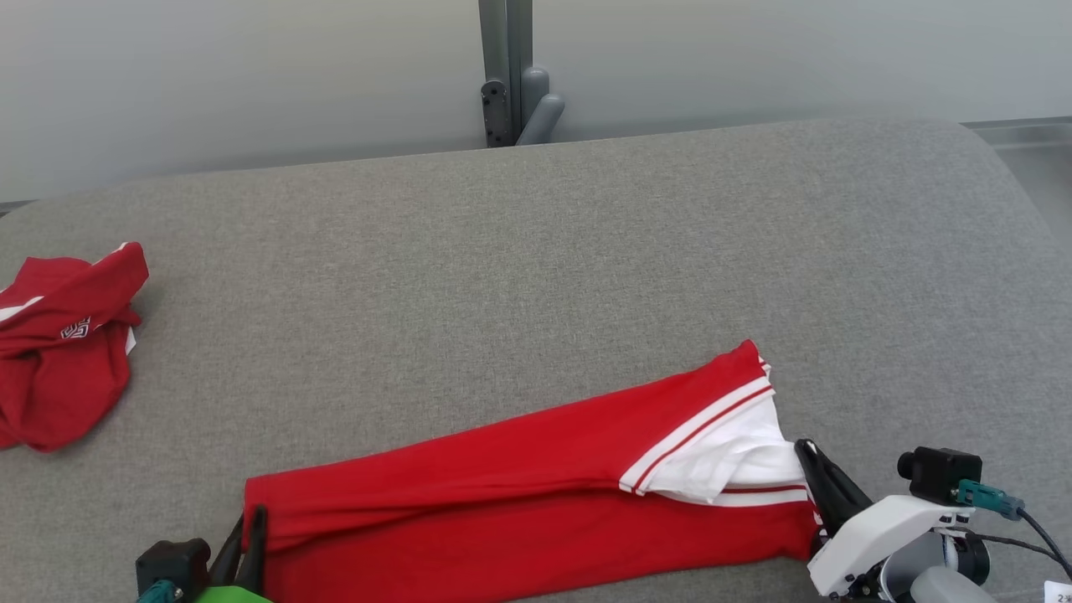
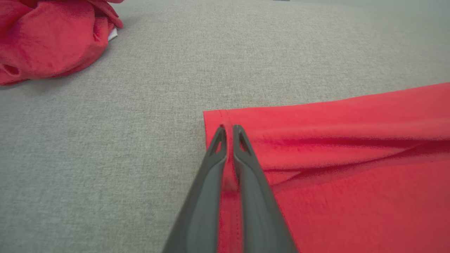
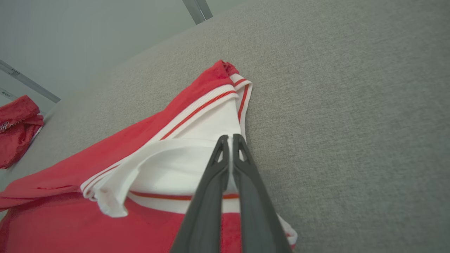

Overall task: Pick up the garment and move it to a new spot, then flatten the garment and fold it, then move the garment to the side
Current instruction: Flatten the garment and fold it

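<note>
The garment (image 1: 519, 494), red with a white, red-striped collar part, lies folded into a long band across the near side of the grey table (image 1: 536, 276). My left gripper (image 1: 251, 515) sits at its left end. In the left wrist view the left gripper (image 2: 226, 127) is shut, with the red hem (image 2: 351, 158) pinched between its fingers. My right gripper (image 1: 806, 444) is at the band's right end. Seen from the right wrist, the right gripper (image 3: 230, 137) is shut on the white fabric of the garment (image 3: 105, 165).
A second red garment (image 1: 63, 343) lies crumpled at the table's left edge, also seen as a red heap (image 2: 45, 38) and a red bundle (image 3: 17, 130). A grey post with a bracket (image 1: 507, 75) stands behind the table's far edge.
</note>
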### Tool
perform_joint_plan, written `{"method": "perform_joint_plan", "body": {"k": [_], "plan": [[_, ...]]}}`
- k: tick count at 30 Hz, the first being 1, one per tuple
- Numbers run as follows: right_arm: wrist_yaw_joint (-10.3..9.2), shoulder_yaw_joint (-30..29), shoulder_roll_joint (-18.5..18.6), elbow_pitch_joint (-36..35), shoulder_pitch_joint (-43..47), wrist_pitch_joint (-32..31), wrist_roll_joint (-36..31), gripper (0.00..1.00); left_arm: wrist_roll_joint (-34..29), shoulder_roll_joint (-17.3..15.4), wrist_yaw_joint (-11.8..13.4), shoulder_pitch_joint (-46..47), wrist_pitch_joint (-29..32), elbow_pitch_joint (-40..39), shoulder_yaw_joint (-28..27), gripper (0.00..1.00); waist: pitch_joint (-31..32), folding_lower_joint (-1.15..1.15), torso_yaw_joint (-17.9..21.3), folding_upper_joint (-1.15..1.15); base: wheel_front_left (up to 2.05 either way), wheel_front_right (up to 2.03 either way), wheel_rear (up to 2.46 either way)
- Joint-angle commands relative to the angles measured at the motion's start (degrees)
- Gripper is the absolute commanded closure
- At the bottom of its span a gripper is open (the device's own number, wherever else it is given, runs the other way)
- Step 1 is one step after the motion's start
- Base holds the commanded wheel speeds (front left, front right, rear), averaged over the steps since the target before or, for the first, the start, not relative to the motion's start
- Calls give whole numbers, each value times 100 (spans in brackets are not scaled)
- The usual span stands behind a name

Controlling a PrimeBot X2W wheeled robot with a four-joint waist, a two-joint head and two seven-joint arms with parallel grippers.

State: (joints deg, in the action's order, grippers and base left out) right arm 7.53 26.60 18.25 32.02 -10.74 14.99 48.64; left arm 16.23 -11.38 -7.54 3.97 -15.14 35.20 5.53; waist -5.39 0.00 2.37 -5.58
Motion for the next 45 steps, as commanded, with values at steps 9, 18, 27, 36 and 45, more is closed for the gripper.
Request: {"method": "perform_joint_plan", "body": {"k": [9, 18, 27, 36, 45], "plan": [[-8, -1065, -99, -776, 505, 19, -795, 0, -695, 513, 301, -607, 3, -911, -787, 0, 27, 0, -60, 0, 0, 0, 0], [-8, -1320, -308, -522, 415, 20, -1638, 0, -1030, 793, 285, -804, 3, -1244, -979, 0, 52, 0, -274, 0, 0, 0, 0], [-8, -1339, -519, 229, 65, -48, -2253, 0, -1087, 832, 213, -787, 3, -1232, -975, 0, -31, 0, -507, 0, 0, 0, 0], [-8, -1448, -772, 1351, -416, -359, -2555, 0, -1005, 842, 165, -662, 3, -1174, -913, 0, -160, 0, -737, 0, 0, 0, 0], [-10, -1470, -869, 1904, -691, -360, -2035, 100, -981, 843, 169, -599, 3, -1202, -915, 0, -258, 0, -796, 0, 0, 0, 0]]}}
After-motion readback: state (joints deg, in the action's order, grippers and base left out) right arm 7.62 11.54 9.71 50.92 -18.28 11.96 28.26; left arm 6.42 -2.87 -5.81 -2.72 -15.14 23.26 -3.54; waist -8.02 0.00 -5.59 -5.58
